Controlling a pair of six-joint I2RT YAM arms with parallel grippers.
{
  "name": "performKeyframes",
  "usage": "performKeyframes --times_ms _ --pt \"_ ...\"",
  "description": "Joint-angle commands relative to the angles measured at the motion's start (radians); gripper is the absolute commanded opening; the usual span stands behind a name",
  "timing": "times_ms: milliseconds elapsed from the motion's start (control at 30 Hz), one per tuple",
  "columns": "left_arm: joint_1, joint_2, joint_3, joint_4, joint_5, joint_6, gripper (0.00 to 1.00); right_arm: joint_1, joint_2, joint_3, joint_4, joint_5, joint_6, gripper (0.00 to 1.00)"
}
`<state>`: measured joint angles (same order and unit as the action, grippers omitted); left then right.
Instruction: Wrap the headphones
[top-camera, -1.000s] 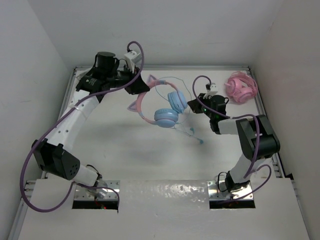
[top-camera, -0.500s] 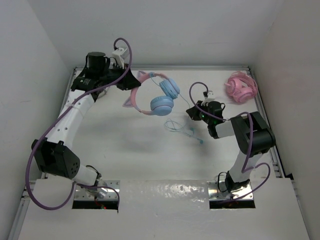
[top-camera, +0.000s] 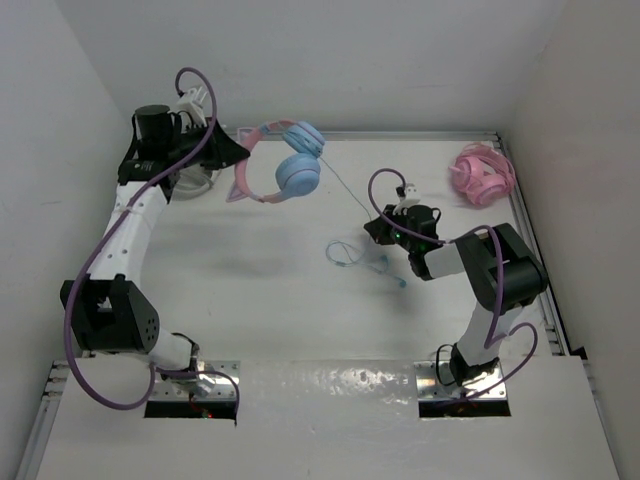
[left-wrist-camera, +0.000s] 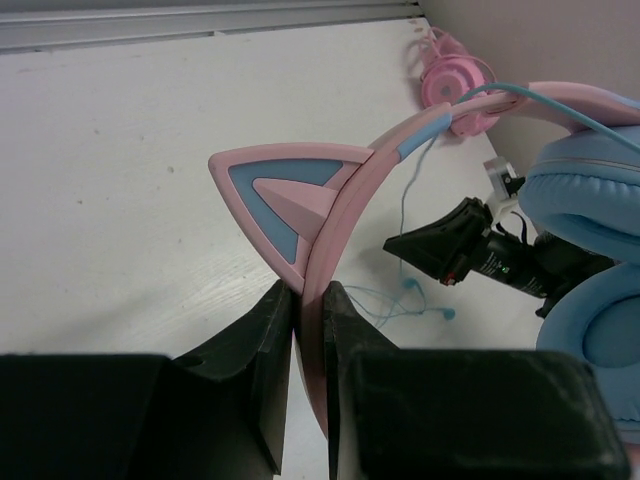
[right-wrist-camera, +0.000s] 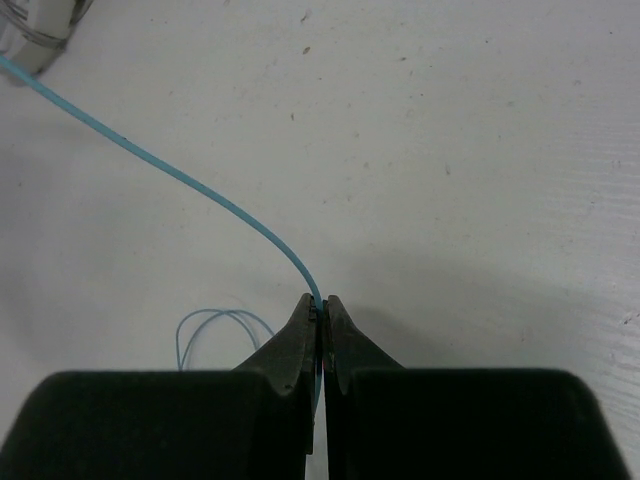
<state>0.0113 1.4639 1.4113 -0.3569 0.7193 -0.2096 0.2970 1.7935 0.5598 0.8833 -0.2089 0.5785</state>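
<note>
The headphones (top-camera: 285, 170) have a pink cat-ear headband and light blue ear cups, and hang in the air near the back left. My left gripper (top-camera: 232, 150) is shut on the pink headband (left-wrist-camera: 345, 200), just below a cat ear (left-wrist-camera: 285, 195); a blue ear cup (left-wrist-camera: 590, 210) fills the right of that view. The thin blue cable (top-camera: 345, 190) runs taut from the cups down to my right gripper (top-camera: 372, 228). That gripper (right-wrist-camera: 320, 302) is shut on the cable (right-wrist-camera: 200, 190) just above the table. Loose cable loops (top-camera: 345, 252) lie beside it.
All-pink bundled headphones (top-camera: 482, 173) lie at the back right corner, also in the left wrist view (left-wrist-camera: 455, 85). A white-grey object (top-camera: 192, 182) sits under my left arm at the back left. White walls enclose the table (top-camera: 250, 290) on three sides.
My left gripper has carried the headphones to the back left. The cable has drawn taut between the cups and my right gripper, which shifted slightly left.
</note>
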Motion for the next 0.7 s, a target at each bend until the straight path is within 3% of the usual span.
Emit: performKeyframes --times_ms 0,267,400,667 --pt "-0.013 -0.034 0.009 0.118 0.051 -0.068 0.0 0.013 0.001 0.02 0.011 0.016 -0.017 0.0" --pt "-0.011 -0.002 0.012 0.185 0.036 -0.163 0.0 0.165 -0.002 0.123 -0.119 0.072 -0.121 0.0" --pt "0.038 0.027 -0.026 0.263 0.011 -0.293 0.0 0.289 -0.009 0.147 -0.162 0.141 -0.184 0.0" --pt "0.065 0.018 -0.172 0.335 -0.265 -0.318 0.0 0.553 -0.085 0.224 -0.332 0.236 -0.347 0.0"
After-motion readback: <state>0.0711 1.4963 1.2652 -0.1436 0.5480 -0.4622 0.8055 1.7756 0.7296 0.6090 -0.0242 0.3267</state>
